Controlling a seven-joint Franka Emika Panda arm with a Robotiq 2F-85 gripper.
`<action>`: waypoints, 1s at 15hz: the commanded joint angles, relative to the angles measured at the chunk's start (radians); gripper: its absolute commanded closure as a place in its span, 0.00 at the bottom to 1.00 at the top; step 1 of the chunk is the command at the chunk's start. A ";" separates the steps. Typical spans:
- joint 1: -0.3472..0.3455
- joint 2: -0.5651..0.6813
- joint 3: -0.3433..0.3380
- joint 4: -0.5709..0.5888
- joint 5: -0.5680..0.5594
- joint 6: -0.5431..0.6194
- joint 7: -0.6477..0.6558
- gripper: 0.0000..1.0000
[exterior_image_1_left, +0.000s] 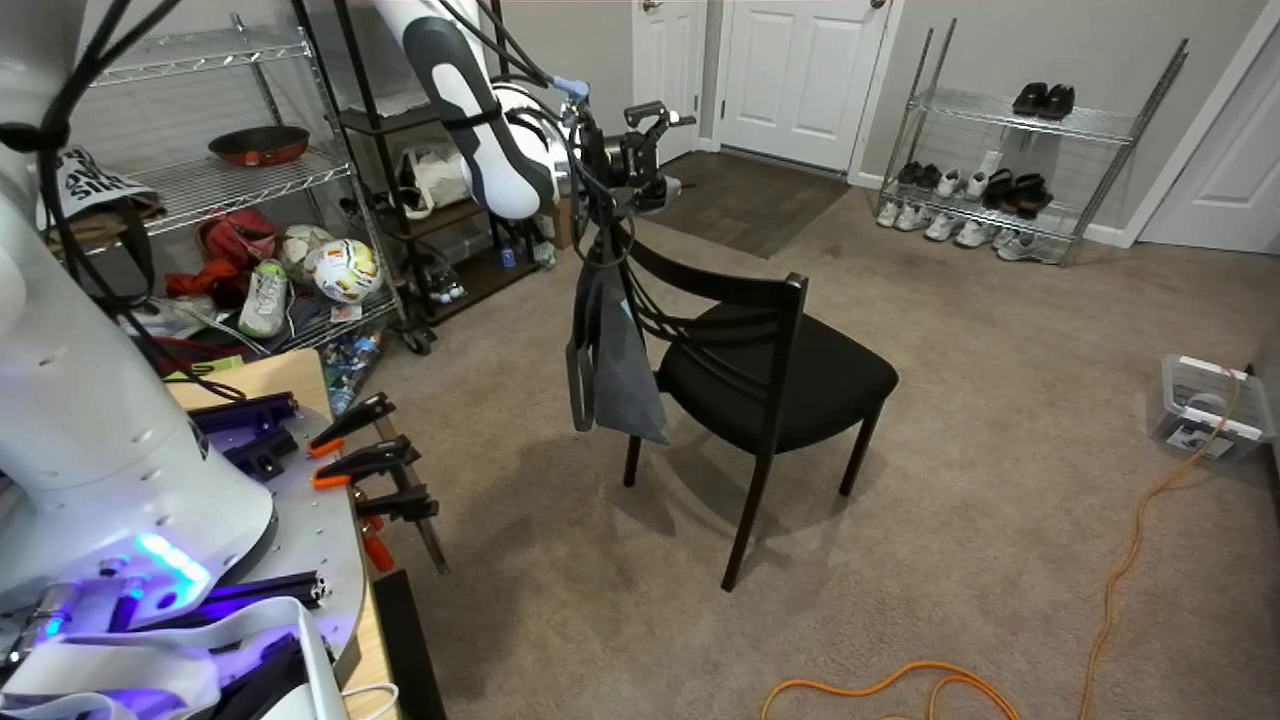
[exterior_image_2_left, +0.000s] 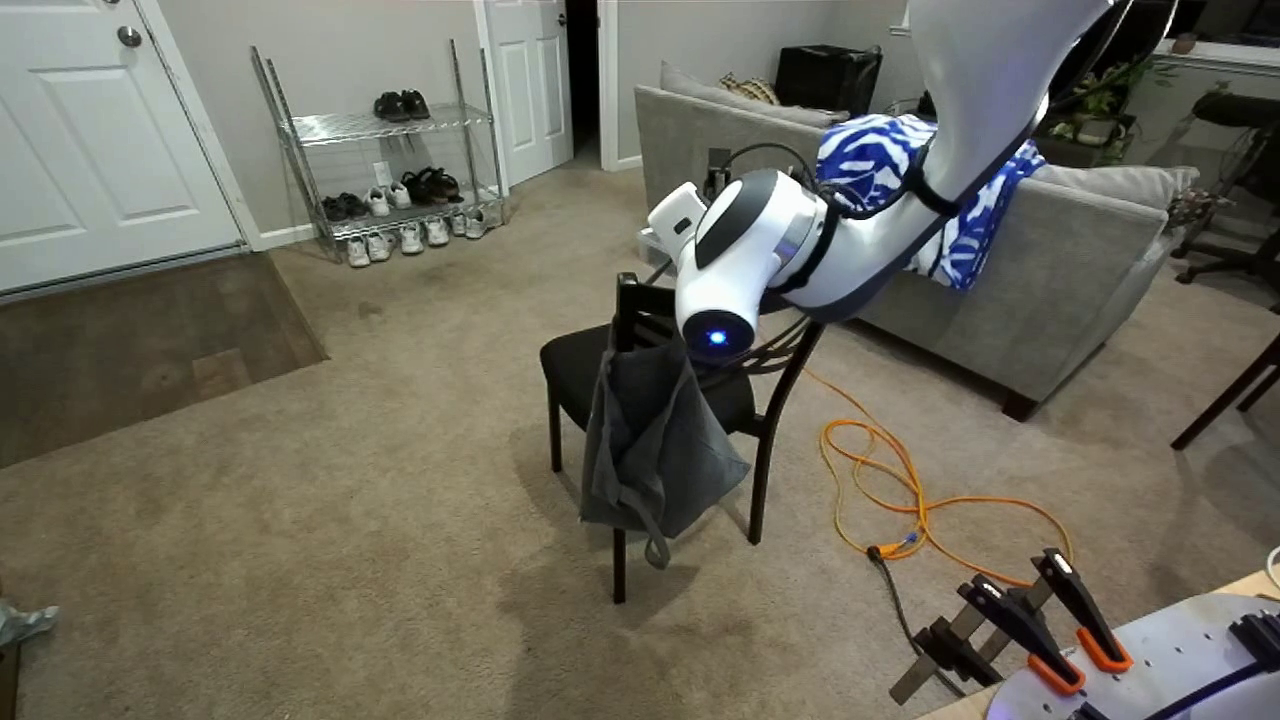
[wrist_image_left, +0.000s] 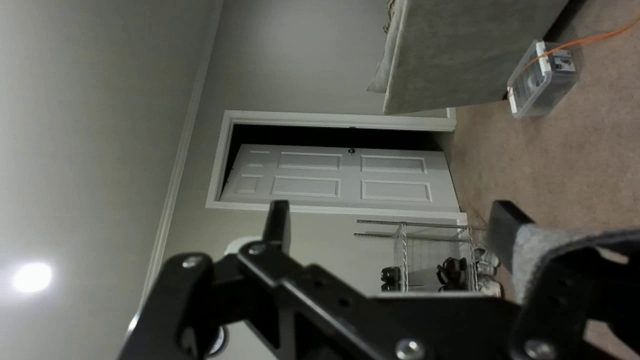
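Note:
My gripper (exterior_image_1_left: 683, 152) is above the back of a black chair (exterior_image_1_left: 790, 390), with its two fingers wide apart. In the wrist view the fingers (wrist_image_left: 392, 220) are open with nothing between the tips. Grey cloth (wrist_image_left: 532, 255) wraps around the base of the finger at the right there. A dark grey bag (exterior_image_1_left: 625, 370) hangs below the gripper beside the chair's back post, off the floor, with a strap dangling. The bag (exterior_image_2_left: 655, 450) and the chair (exterior_image_2_left: 580, 370) also show in an exterior view where the arm hides the gripper. I cannot tell whether the bag also hangs on the chair.
A wire shoe rack (exterior_image_1_left: 1030, 110) stands by the far wall. A clear plastic bin (exterior_image_1_left: 1205, 400) and an orange cord (exterior_image_1_left: 1125, 560) lie on the carpet. A grey sofa (exterior_image_2_left: 1040, 300) is behind the arm. Clamps (exterior_image_1_left: 370, 460) stick out from the robot's table edge. Loaded shelves (exterior_image_1_left: 240, 180) stand nearby.

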 joint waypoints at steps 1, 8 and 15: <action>-0.058 -0.112 0.018 -0.100 0.056 0.123 0.116 0.00; -0.149 -0.186 0.004 -0.097 0.090 0.569 0.265 0.00; -0.235 -0.182 -0.008 -0.045 0.077 0.943 0.380 0.00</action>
